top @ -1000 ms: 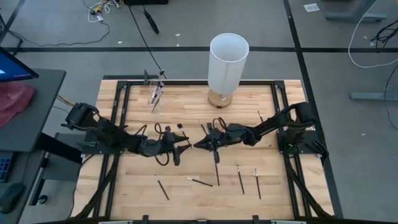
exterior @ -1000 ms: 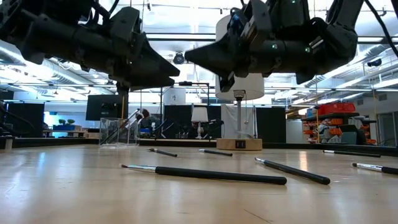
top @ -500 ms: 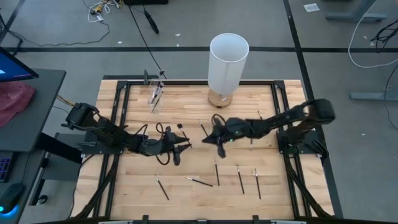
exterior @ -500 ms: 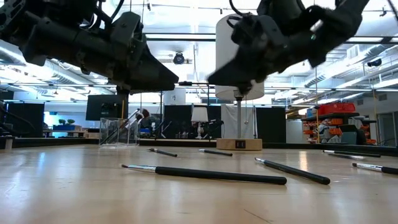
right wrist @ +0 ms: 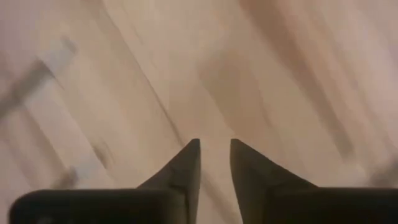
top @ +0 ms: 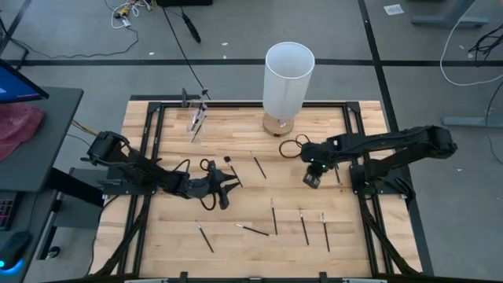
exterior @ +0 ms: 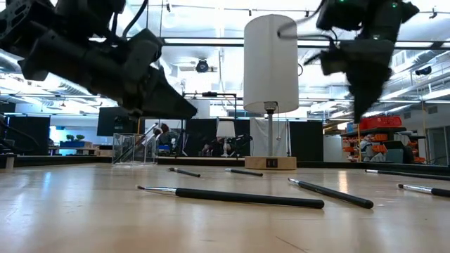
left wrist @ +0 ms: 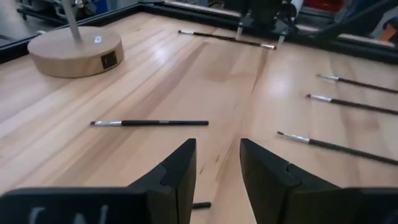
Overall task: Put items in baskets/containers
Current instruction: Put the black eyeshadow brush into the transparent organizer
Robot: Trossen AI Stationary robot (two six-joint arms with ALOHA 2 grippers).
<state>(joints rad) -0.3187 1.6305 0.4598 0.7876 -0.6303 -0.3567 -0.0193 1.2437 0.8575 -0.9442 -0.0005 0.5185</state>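
My left pincer [top: 225, 185] hangs over the counter [top: 173, 228] left of centre in the overhead frame; its fingers [left wrist: 177, 174] stand apart with bare wood in the gap and a short dark end just below it, clamped on nothing. My right pincer [top: 312, 178] hangs right of centre, its fingers [right wrist: 186, 165] a little apart and empty. The clear cup [top: 196, 122] stands at the upper left of the counter with brushes leaning in it. One brush [top: 258, 164] lies near centre, beside the lamp [top: 288, 79] base. More brushes [top: 302, 226] lie spread along the lower middle, one [top: 204, 236] at lower left. In the level view a long brush [exterior: 232, 197] lies nearest the lens.
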